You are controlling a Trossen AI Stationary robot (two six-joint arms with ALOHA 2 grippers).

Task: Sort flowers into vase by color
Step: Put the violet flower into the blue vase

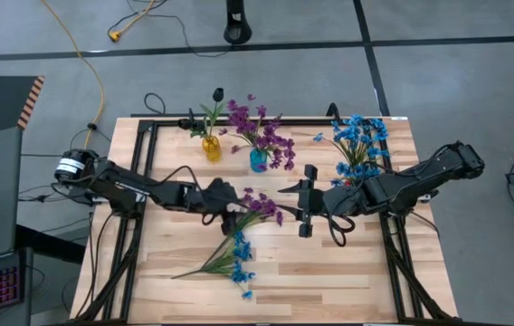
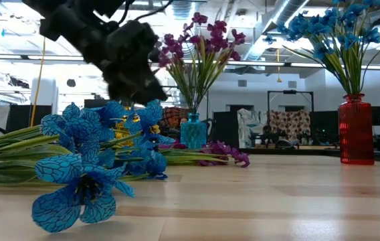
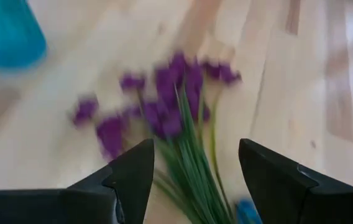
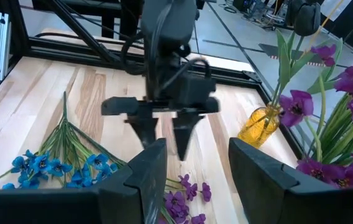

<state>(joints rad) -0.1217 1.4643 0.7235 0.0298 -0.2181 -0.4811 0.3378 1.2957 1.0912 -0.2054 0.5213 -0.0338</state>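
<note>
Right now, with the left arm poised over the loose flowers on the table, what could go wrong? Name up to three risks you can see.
1. The purple sprig lies with its stems bundled against the blue sprig; the open left gripper might pinch both colours together.
2. The teal vase is already crowded with purple blooms, so inserting another stem could tip it.
3. The open right gripper hovers close by, so the arms could collide.

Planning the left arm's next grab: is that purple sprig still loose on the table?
Loose. The purple sprig lies flat on the table, between the left gripper's open fingers, ungripped.
</note>
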